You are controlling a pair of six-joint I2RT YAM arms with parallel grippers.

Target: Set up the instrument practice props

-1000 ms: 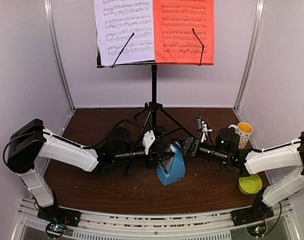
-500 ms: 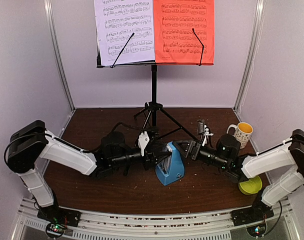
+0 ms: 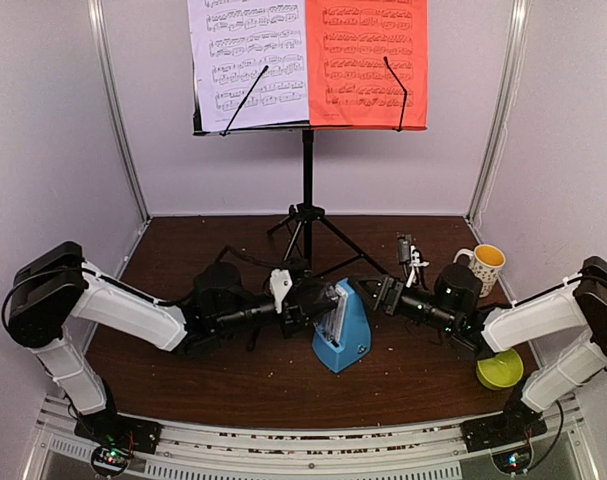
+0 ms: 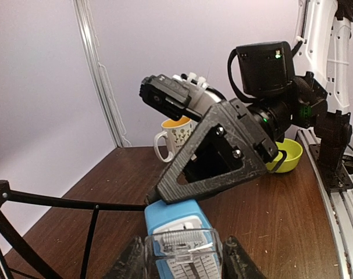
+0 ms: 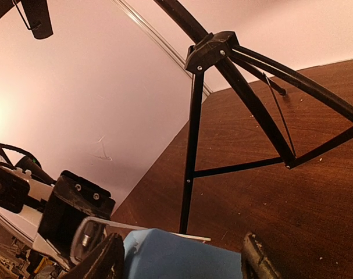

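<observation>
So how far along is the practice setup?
Done: the stand is up with the white sheet and red sheet on it. In hand: the left gripper appears closed on the metronome's clear cover, the right gripper is open around its blue body. Left: likely getting the cover off and letting go.

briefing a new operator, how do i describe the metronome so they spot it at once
Find the black music stand at the back of the table and follow its pole down to the tripod legs. In front of them stands the metronome. It is the only blue thing, a small pyramid with a clear cover, unlike the white mug and yellow bowl further right.
</observation>
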